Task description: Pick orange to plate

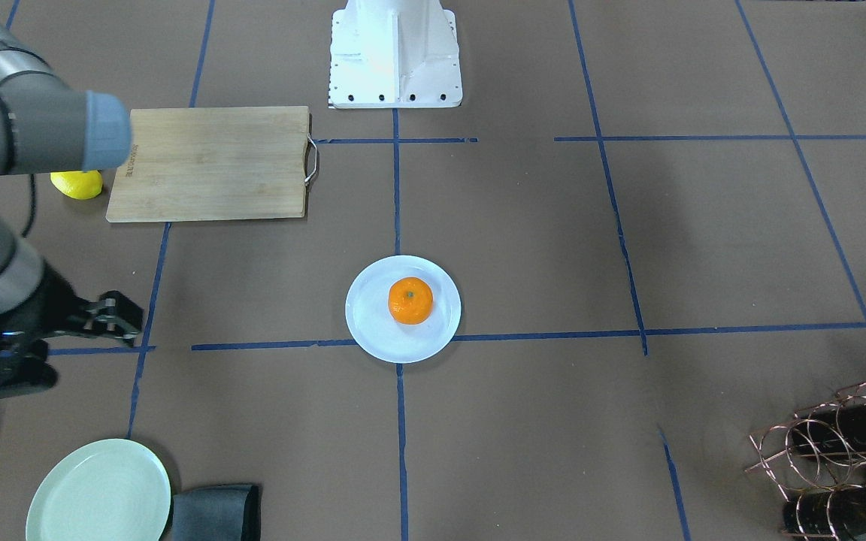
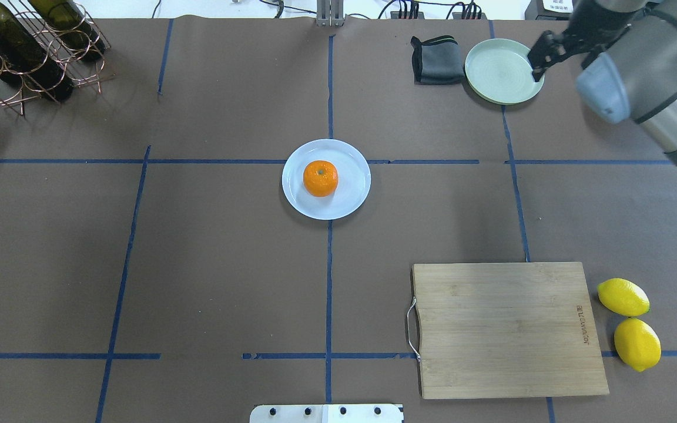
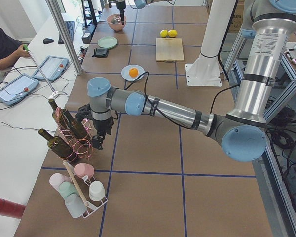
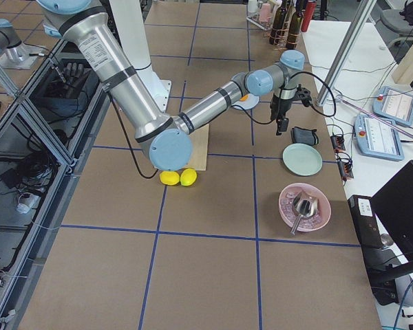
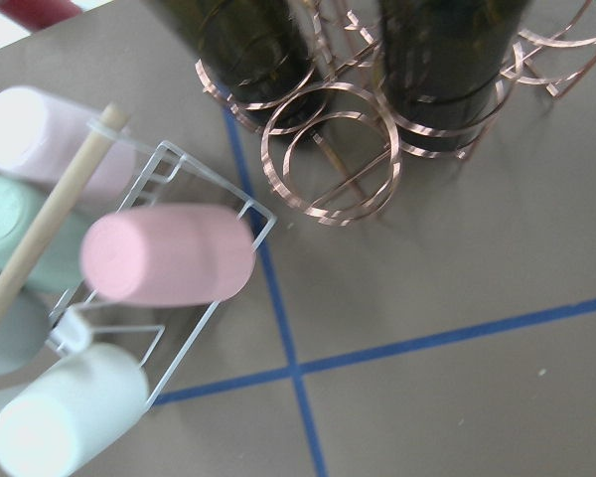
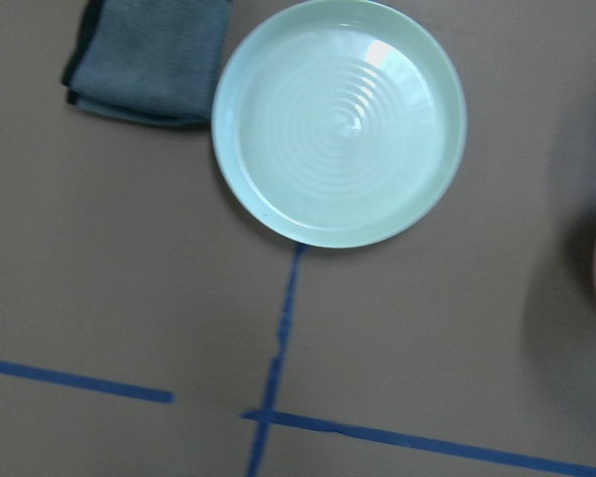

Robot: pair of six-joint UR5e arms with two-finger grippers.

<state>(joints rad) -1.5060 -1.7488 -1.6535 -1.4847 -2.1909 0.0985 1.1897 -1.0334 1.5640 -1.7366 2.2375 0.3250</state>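
Note:
The orange (image 2: pixel 320 178) rests a little left of centre on the pale bluish-white plate (image 2: pixel 353 197) in the middle of the table; the front-facing view shows the same orange (image 1: pixel 410 300) on the plate (image 1: pixel 370 330). My right gripper (image 2: pixel 539 59) hangs far from them, above the mint-green plate's edge, open with nothing in it. In the front-facing view this gripper (image 1: pixel 119 319) is at the left edge. My left gripper (image 3: pixel 96 140) shows only in the left side view, beside the wine rack; it is open and empty.
A mint-green plate (image 2: pixel 503 70) and a dark folded cloth (image 2: pixel 437 60) lie at the far right. A wooden cutting board (image 2: pixel 506 329) and two lemons (image 2: pixel 623 296) sit near right. A copper wine rack (image 2: pixel 21 53) stands far left, a cup rack (image 5: pixel 129 298) beside it.

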